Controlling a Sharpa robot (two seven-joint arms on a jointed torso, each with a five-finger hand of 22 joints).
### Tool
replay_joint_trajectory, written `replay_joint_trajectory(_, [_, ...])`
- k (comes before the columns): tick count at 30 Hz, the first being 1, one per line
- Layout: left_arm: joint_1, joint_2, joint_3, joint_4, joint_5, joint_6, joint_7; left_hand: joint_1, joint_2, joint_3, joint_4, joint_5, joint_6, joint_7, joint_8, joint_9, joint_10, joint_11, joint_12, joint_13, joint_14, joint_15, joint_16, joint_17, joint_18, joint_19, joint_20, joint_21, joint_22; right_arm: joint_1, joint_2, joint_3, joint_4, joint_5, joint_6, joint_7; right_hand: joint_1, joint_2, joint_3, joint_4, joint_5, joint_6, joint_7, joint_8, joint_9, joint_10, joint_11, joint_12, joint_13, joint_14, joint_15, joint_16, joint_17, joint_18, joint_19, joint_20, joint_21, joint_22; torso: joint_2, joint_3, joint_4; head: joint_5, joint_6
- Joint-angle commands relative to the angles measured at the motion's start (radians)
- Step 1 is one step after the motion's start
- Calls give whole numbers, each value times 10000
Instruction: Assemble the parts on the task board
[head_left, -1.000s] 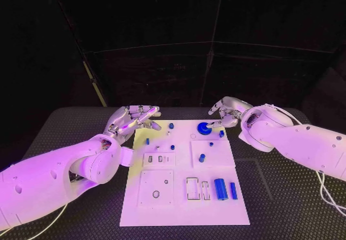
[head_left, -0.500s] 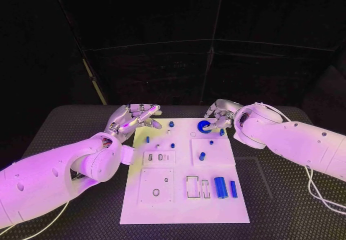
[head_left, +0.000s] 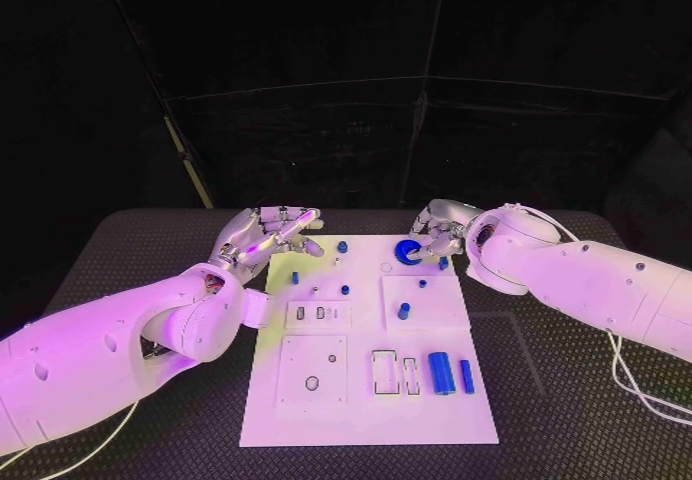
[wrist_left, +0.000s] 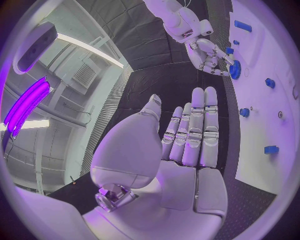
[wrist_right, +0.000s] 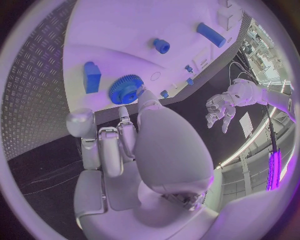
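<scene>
The white task board (head_left: 361, 420) lies in the middle of the black table. A blue gear (head_left: 408, 252) sits flat near its far right corner. My right hand (head_left: 440, 232) hovers over that corner, and in the right wrist view the thumb tip touches the gear (wrist_right: 127, 89) while the fingertips stay apart from it. My left hand (head_left: 267, 237) floats above the board's far left corner, fingers stretched out and holding nothing. The left wrist view has its flat palm (wrist_left: 187, 145) facing the right hand (wrist_left: 209, 52) and the gear (wrist_left: 235, 70).
A thick blue cylinder (head_left: 440, 373) and a thin blue rod (head_left: 466, 376) lie at the board's near right beside white frames (head_left: 385, 375). Small blue pegs (head_left: 404, 310) stand across the far half. A blue block (wrist_right: 92, 76) sits beside the gear.
My right hand has shifted a little left, closing on the gear, which stays in place. The left hand has barely moved.
</scene>
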Motion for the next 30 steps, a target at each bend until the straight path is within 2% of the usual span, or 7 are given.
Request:
replay_joint_trajectory(1, [15,12,9,4,-46,132,19,21,83,-61,-15,36,36,47,-57,-16,26,54,-59,-14,-38,6,27,10,80,17,39,57,10,9,25,6,-25,-268,147,14,165,37,94,-151,-171,73,11,89,-12,61,-32,68,29,796,25,44,1396,-76,70,-30,64,42,3,1,-7,1,-11])
replay_joint_trajectory(6, [14,16,9,-2,-46,133,16,35,92,-63,-28,36,42,46,-65,-16,31,54,-67,-12,-43,6,28,22,80,13,39,61,13,-7,73,5,-66,-365,278,22,243,64,182,-277,-254,73,12,116,-26,121,-32,123,127,802,25,57,1430,-81,78,-32,88,77,4,1,-6,84,-36])
replay_joint_trajectory(18, [14,11,9,-12,-46,124,7,38,117,-62,-30,37,48,45,-71,-15,36,53,-74,-11,-48,6,29,32,80,10,40,64,16,-88,182,1,-180,-534,576,-21,272,45,218,-364,-316,74,14,131,-35,100,-32,109,106,807,26,65,1455,-88,86,-32,110,112,3,2,-2,49,-93])
replay_joint_trajectory(24, [14,11,9,-15,-46,132,1,40,128,-61,-31,37,50,44,-74,-14,38,53,-78,-11,-49,6,29,37,80,9,40,65,17,-122,212,0,-212,-719,536,-55,253,41,220,-373,-335,82,12,140,-36,122,-30,127,140,808,26,69,1465,-89,87,-31,114,118,6,7,1,41,-97])
replay_joint_trajectory(27, [14,10,9,-18,-46,133,-2,40,128,-61,-31,37,50,44,-74,-14,38,53,-78,-11,-49,6,29,37,80,9,40,65,17,-131,215,-1,-202,-943,353,-53,274,145,319,-456,-339,228,-15,231,-19,181,-53,172,220,816,14,82,1504,-99,117,-37,158,193,8,9,-1,49,-106])
replay_joint_trajectory(30, [14,7,9,-18,-46,134,-4,40,128,-61,-31,37,50,44,-74,-14,38,53,-78,-11,-49,6,29,37,80,9,40,65,17,-139,207,-1,-163,-1215,-51,28,506,413,671,-670,-721,595,-91,395,12,383,-128,323,488,832,-46,110,1584,-113,178,-82,234,312,6,8,1,47,-111])
